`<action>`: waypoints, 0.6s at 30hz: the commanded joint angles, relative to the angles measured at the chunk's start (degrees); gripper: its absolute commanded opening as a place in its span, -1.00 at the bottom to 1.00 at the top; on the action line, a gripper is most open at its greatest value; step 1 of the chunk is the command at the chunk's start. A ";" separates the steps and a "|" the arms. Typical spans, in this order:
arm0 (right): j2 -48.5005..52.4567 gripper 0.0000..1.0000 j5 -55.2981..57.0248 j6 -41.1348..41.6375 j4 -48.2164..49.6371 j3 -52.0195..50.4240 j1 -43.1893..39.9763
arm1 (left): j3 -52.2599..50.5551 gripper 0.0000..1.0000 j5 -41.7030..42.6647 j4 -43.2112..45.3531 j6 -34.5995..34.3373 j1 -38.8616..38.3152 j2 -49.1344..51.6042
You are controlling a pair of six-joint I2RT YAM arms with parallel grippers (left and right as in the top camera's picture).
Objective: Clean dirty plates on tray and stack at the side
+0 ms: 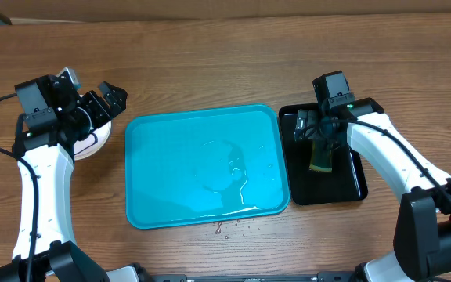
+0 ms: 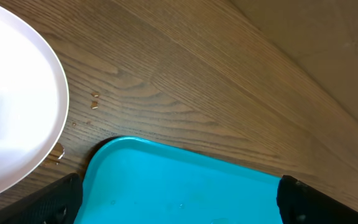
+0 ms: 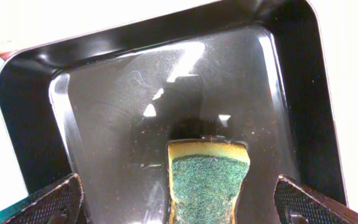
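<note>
Table [image 1: 210, 63]: wood, clear grain, matt brown finish. Droplets [image 1: 227, 227] beading on it by tray's front edge.
Tray [image 1: 163, 133]: turquoise plastic, smooth, slight sheen, thin film of water glinting across middle.
Plate [image 2: 11, 106]: white, smooth, softly glossy.
Black tray [image 3: 36, 112]: hard plastic look, high gloss, mirror-like highlights, wet patches on floor.
Sponge [image 3: 207, 180]: pale yellow foam topped with coarse dark-green scouring fibre, rough, matt.
Left arm casing [image 1: 41, 184]: white, smooth, satin plastic look.
</note>
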 commanded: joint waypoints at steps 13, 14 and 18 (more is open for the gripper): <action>-0.20 1.00 0.44 -0.22 0.33 1.20 -0.44 | 0.46 0.99 0.83 0.09 1.53 -0.13 0.39; -1.03 1.00 0.44 -0.20 0.33 1.20 -0.35 | 0.46 0.99 0.83 0.09 1.53 -0.13 0.39; -4.20 1.00 0.44 -0.20 0.31 1.20 0.90 | 0.46 1.00 0.83 0.11 1.53 -0.13 0.39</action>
